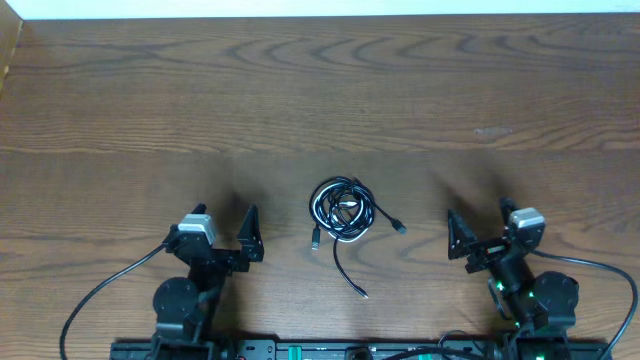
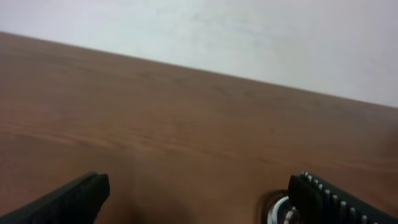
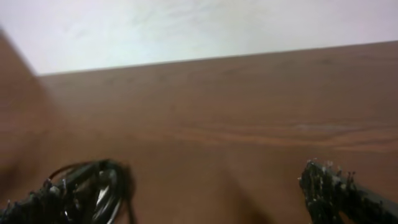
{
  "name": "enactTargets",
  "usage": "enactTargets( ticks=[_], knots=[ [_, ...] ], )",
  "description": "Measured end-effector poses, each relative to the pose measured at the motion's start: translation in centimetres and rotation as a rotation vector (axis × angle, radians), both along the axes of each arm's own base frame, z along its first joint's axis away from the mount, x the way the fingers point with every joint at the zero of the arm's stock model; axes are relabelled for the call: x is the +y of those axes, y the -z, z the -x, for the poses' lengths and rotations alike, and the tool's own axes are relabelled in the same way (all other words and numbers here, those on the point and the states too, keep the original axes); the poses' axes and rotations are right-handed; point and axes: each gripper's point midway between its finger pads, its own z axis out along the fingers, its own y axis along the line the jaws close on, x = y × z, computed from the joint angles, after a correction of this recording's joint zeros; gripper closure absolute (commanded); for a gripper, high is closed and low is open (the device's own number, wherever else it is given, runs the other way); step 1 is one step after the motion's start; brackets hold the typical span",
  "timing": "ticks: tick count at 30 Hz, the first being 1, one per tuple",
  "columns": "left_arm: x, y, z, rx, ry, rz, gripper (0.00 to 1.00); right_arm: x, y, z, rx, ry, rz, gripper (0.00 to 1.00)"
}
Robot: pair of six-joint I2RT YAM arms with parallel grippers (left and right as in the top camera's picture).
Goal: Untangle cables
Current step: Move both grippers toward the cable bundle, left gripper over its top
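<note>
The cables [image 1: 343, 208] lie in a tangled coil at the table's middle, a thin black cable wound together with a white one [image 1: 330, 222]. Black tails run out to small plugs [image 1: 400, 228] and toward the front [image 1: 362, 293]. My left gripper [image 1: 222, 237] rests open to the coil's left, nothing between its fingers [image 2: 81, 196]. A bit of the coil [image 2: 277, 211] shows by its right finger. My right gripper [image 1: 485, 232] stands open to the coil's right, also empty. The coil [image 3: 102, 186] shows blurred at its left finger.
The wooden table [image 1: 320, 90] stretches far back to a pale wall [image 2: 249, 31]. Thick black arm wires [image 1: 100, 290] loop at the front corners beside the arm bases.
</note>
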Motion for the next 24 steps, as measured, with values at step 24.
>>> enactTargets(
  ticks=[24],
  knots=[
    [-5.4, -5.2, -1.4, 0.966, 0.26, 0.021, 0.02, 3.2, -9.7, -1.0, 0.596, -0.257, 0.067, 0.01]
  ],
)
